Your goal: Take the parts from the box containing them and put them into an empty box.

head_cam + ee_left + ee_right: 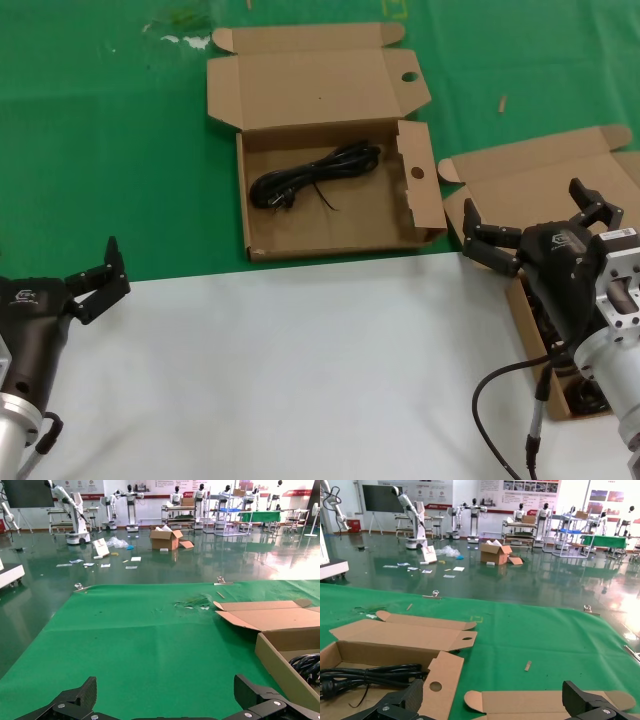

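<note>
Parts (318, 174): one black coiled cable lying in the holed box (400, 215).
Right gripper (535, 222): jaws spread, empty, above the plain box (530, 175), well apart from that cable.
Left gripper (98, 278): jaws spread, parked over the table (300, 370).

One black coiled cable (315, 175) in holed box (385, 215); plain box (540, 185) rightward.

text: none legible | wall posters (527, 486): print too small to read

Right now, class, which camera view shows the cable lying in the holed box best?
The head view: the whole coiled cable lies inside the holed box. The right wrist view shows only part of it; the left wrist view shows just a sliver.
</note>
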You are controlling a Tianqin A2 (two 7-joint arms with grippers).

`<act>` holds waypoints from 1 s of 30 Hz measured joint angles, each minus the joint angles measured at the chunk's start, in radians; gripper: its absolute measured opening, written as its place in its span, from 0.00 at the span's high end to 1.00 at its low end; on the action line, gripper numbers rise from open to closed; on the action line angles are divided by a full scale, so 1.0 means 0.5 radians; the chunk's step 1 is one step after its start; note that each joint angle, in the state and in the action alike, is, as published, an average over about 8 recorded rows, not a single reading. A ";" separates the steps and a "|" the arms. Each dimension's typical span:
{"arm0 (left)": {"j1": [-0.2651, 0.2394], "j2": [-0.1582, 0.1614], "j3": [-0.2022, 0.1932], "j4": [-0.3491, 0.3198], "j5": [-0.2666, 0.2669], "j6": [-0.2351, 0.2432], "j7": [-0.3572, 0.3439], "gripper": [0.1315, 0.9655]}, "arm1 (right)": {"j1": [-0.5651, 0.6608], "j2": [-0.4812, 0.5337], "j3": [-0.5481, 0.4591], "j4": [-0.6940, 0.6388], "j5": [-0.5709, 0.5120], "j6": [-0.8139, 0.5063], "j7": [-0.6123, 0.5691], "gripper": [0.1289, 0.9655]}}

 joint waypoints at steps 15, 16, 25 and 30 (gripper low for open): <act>0.000 0.000 0.000 0.000 0.000 0.000 0.000 0.00 | 0.000 0.000 0.000 0.000 0.000 0.000 0.000 0.00; 0.000 0.000 0.000 0.000 0.000 0.000 0.000 0.00 | 0.000 0.000 0.000 0.000 0.000 0.000 0.000 0.00; 0.000 0.000 0.000 0.000 0.000 0.000 0.000 0.00 | 0.000 0.000 0.000 0.000 0.000 0.000 0.000 0.00; 0.000 0.000 0.000 0.000 0.000 0.000 0.000 0.00 | 0.000 0.000 0.000 0.000 0.000 0.000 0.000 0.00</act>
